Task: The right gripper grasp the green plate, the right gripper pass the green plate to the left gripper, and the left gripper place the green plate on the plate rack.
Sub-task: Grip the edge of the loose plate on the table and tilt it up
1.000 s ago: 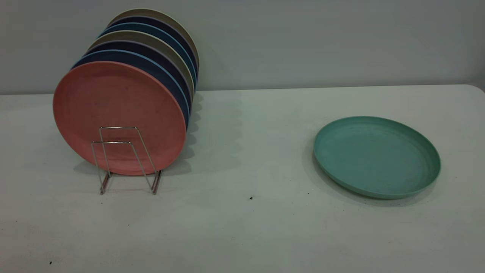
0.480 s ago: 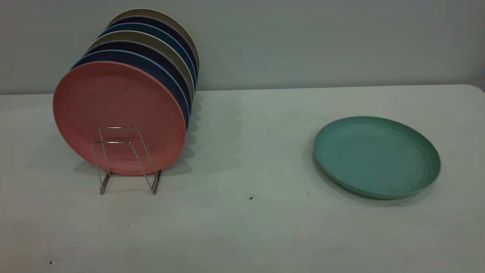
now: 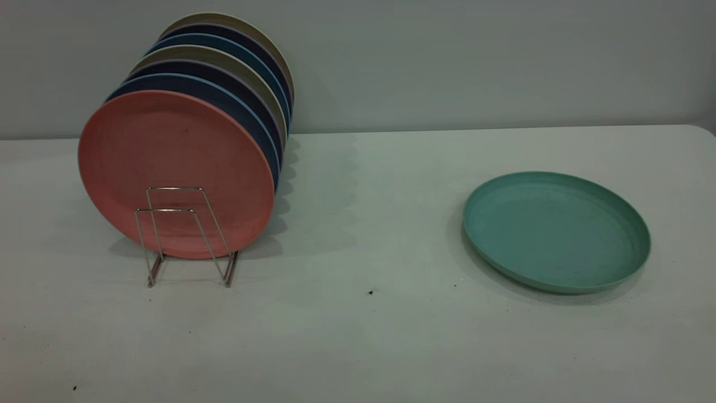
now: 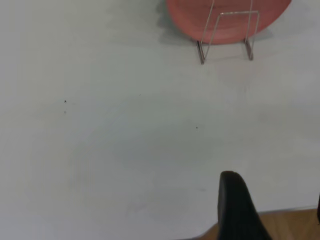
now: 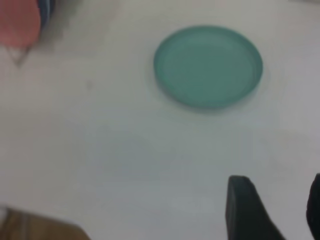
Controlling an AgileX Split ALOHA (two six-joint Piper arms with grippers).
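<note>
The green plate lies flat on the white table at the right; it also shows in the right wrist view. The wire plate rack stands at the left, with the slot between its two front loops empty; it also shows in the left wrist view. Neither gripper shows in the exterior view. My right gripper is open and empty, well short of the green plate. My left gripper is open and empty over the table's near edge, far from the rack.
A salmon-pink plate stands upright in the rack, with several dark blue and beige plates behind it. A grey wall runs behind the table. The table's right corner is rounded.
</note>
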